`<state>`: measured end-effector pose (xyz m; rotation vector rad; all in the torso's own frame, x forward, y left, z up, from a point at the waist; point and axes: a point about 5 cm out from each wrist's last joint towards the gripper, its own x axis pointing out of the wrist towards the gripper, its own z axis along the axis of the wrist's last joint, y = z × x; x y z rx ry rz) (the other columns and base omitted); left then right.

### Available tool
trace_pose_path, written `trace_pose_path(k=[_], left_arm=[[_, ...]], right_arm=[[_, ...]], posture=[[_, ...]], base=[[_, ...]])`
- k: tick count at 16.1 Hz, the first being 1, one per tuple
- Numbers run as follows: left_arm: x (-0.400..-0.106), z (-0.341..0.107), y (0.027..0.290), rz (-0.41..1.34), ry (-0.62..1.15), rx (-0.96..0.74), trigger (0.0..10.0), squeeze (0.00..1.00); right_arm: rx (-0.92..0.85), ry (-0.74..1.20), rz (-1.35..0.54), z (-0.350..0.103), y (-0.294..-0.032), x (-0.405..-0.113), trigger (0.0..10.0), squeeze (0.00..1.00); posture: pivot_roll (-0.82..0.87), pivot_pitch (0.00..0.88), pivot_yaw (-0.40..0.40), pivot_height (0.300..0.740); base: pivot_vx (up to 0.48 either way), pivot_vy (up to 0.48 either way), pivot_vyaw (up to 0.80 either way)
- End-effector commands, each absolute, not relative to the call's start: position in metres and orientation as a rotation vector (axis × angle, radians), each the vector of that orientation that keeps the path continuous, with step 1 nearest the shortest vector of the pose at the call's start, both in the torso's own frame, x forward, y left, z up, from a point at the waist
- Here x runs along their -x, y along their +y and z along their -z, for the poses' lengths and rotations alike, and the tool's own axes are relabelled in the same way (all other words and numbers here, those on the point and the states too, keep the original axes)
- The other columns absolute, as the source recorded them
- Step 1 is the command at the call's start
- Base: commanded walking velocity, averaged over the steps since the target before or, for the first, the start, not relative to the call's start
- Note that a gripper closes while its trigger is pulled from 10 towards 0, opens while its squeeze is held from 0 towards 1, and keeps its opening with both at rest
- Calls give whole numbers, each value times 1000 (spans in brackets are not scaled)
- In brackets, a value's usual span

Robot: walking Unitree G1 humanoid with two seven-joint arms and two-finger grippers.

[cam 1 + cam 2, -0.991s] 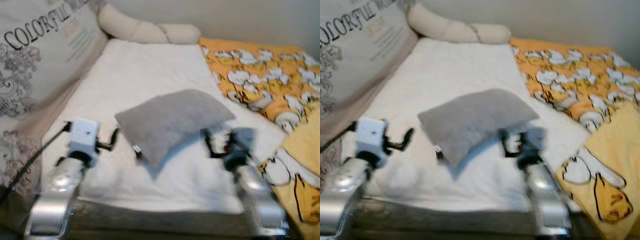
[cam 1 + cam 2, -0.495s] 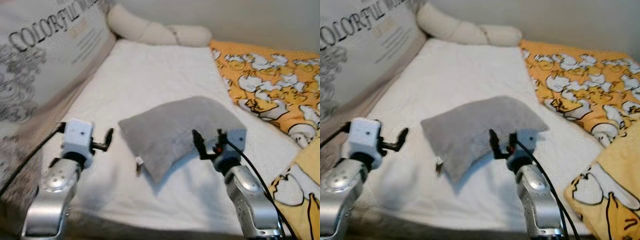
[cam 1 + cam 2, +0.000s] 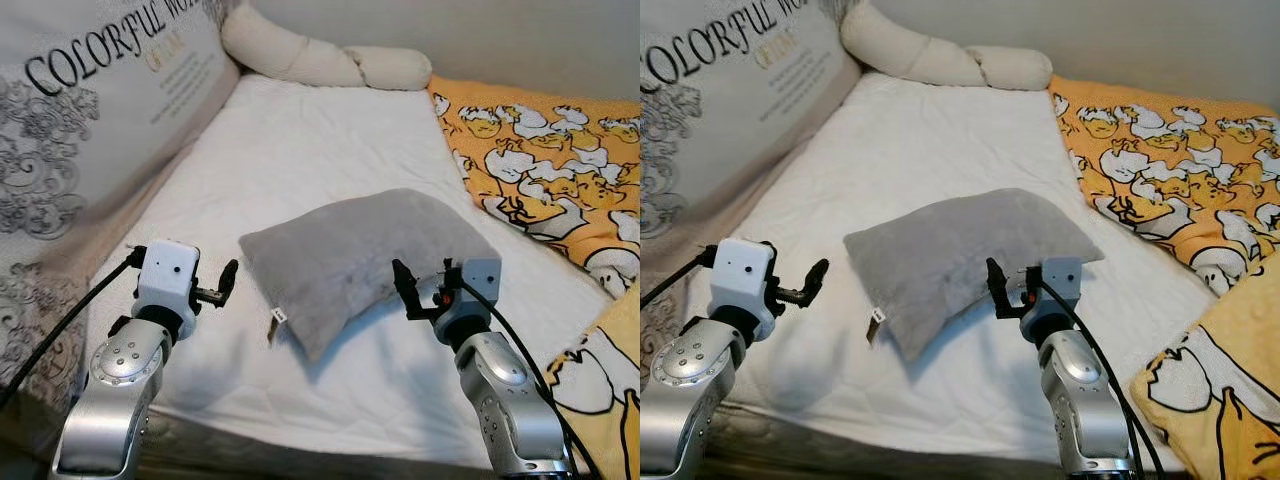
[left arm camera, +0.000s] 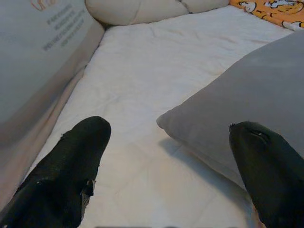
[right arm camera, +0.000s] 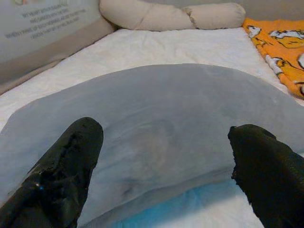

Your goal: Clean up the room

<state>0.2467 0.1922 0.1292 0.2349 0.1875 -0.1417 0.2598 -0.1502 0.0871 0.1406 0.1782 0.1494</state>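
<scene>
Status: early stage, nothing tidied yet as far as visible. The soft grey rectangular fabric pillow [image 3: 365, 252] lies skewed at the near-centre of the white quilted bed [image 3: 310, 130], not yet lifted.

Left tool [image 3: 226, 283]: fingers apart, just left of the pillow's near-left corner, not touching. Right tool [image 3: 420, 290]: fingers apart, at the pillow's near-right edge; contact can't be confirmed.

Orange duck-print blanket [image 3: 545, 150] rumpled on the right. Cream bolster cushion [image 3: 320, 60] at the far end; large printed cushion [image 3: 90, 110] on the left.

Remaining (est.): grasp pillow w/ both tools, place at head of bed, straighten blanket.
</scene>
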Motion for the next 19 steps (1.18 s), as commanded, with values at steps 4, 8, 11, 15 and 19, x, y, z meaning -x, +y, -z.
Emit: trace_pose_path(k=[4, 8, 11, 15, 19], left_arm=[[-255, -129, 187, 214, 190, -275, 10000, 0], [-273, -134, 193, 211, 185, -304, 10000, 0], [-271, -132, 187, 276, 194, -333, 10000, 0], [-257, -137, 178, 483, 201, -347, 10000, 0], [-241, -139, 175, 707, 272, -384, 10000, 0]], right_arm=[[-123, 183, -85, -85, -171, -260, 10000, 1000], [-193, 294, -283, -83, -159, -278, 10000, 1000], [-305, 379, -267, -84, -150, -300, 10000, 1000], [-480, 396, -100, -84, -151, -321, 10000, 1000], [-642, 634, 119, -56, -151, -333, 10000, 1000]], posture=[[24, 0, -60, 740], [18, 0, -70, 740], [29, 0, -80, 740], [47, 0, -91, 740], [52, 0, -83, 740]], base=[[0, 0, 0], [0, 0, 0], [0, 0, 0], [0, 0, 0], [0, 0, 0]])
